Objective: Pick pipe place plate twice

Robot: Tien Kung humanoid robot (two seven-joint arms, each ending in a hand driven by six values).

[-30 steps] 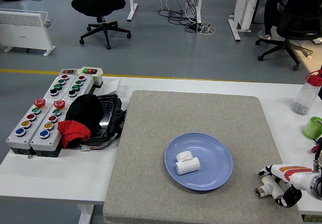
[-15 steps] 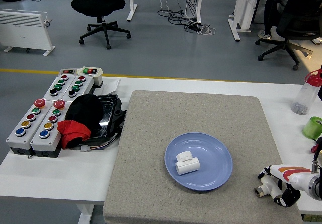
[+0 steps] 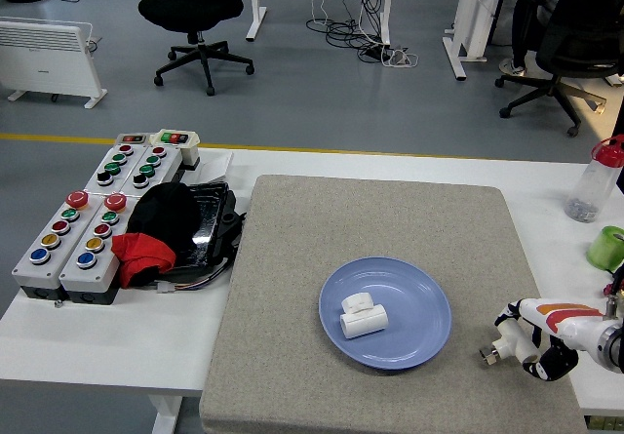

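A blue plate [image 3: 414, 293] lies on the grey mat [image 3: 312, 249], right of centre. One white T-shaped pipe fitting [image 3: 363, 316] rests on it, left of the plate's middle. My right hand [image 3: 531, 341] comes in from the lower right, just past the plate's right rim. It is shut on a second white pipe piece [image 3: 505, 344], whose brass-coloured end [image 3: 487, 355] points left toward the plate. The piece sits low over the mat's right edge. My left arm does not show.
Several grey button boxes [image 3: 83, 224] and a black tray [image 3: 210, 229] with a black and red cloth [image 3: 156, 229] fill the table's left. At the right edge stand a red-capped bottle [image 3: 597, 178] and a green cup [image 3: 608, 247].
My right hand has carried the pipe piece a little left and up, toward the plate's right rim. The plate and the fitting on it have stayed put.
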